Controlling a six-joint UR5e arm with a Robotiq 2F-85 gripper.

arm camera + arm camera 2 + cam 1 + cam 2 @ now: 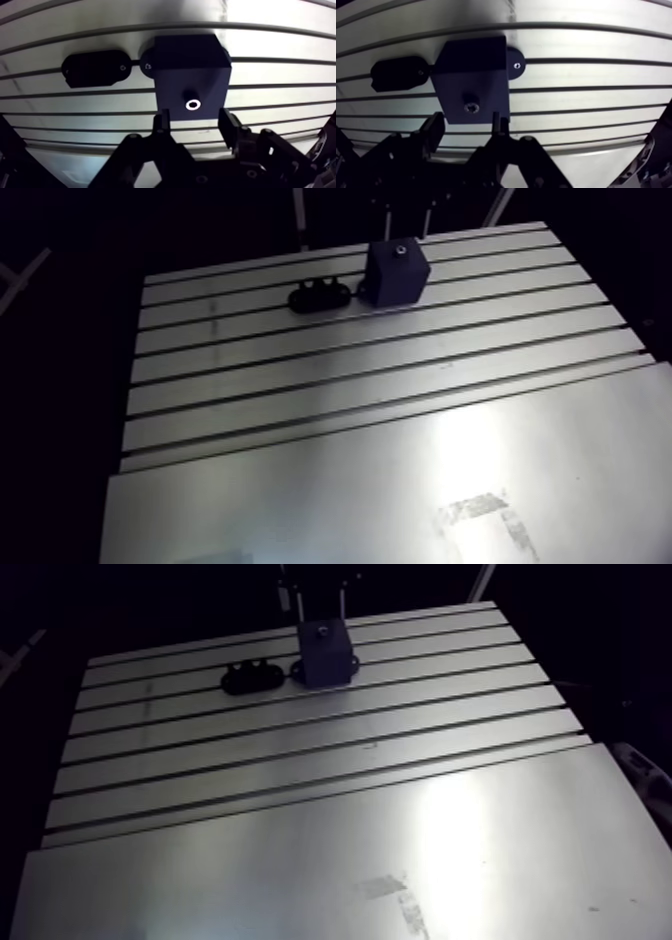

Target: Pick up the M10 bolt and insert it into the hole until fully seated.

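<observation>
A dark square block (192, 60) stands on the slotted table (300, 388) at its far end, also seen in the arm view (398, 273). The bolt (192, 102) stands upright in the hole in the block's top face, and its socket head shows as a bright ring (471, 107). My gripper (195, 127) hovers over the block's near edge and is open. Its two fingertips (161, 125) sit apart on either side, just short of the bolt. Nothing is between them.
A black oblong holder (95, 68) lies on the table beside the block, close to the block's round mounting tab (147, 65); in the arm view the holder (318, 294) sits left of the block. A smooth plate (400, 488) covers the table's near part.
</observation>
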